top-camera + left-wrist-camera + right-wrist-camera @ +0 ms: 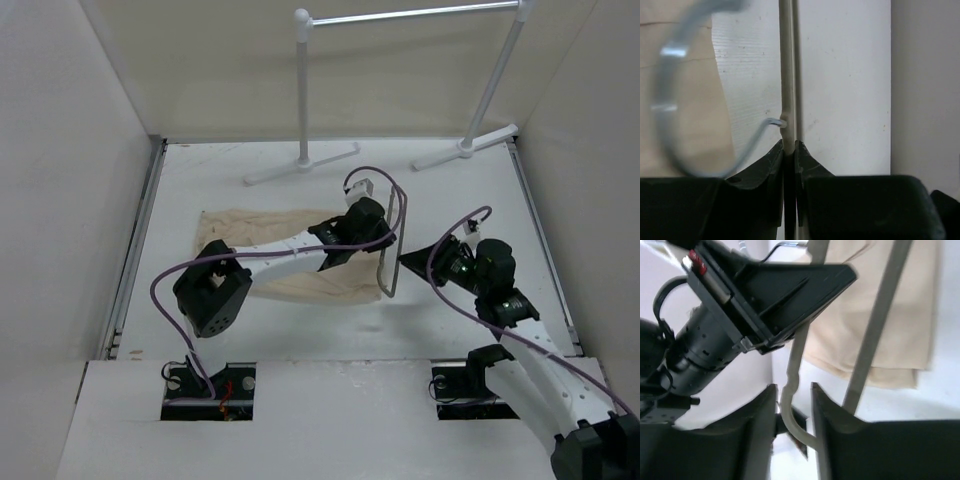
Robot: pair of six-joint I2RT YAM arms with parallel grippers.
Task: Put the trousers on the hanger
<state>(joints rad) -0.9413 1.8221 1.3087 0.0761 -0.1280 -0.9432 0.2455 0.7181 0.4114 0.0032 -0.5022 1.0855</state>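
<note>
The beige trousers [260,255] lie flat and wrinkled on the white table, left of centre. My left arm reaches across them, and my left gripper [385,238] is shut on the thin grey wire hanger [392,272], just past the trousers' right end. In the left wrist view the jaws [790,145] pinch a straight run of the hanger [786,75]; its hook [665,100] curves in front of the trousers [695,115]. My right gripper [408,262] is open. Its fingers [794,387] stand either side of the hanger's bent corner [791,375] without clamping it.
A white tubular clothes rack [400,15] stands at the back, its feet [300,165] on the table's far edge. Enclosure walls close in both sides. Purple cables loop above both arms.
</note>
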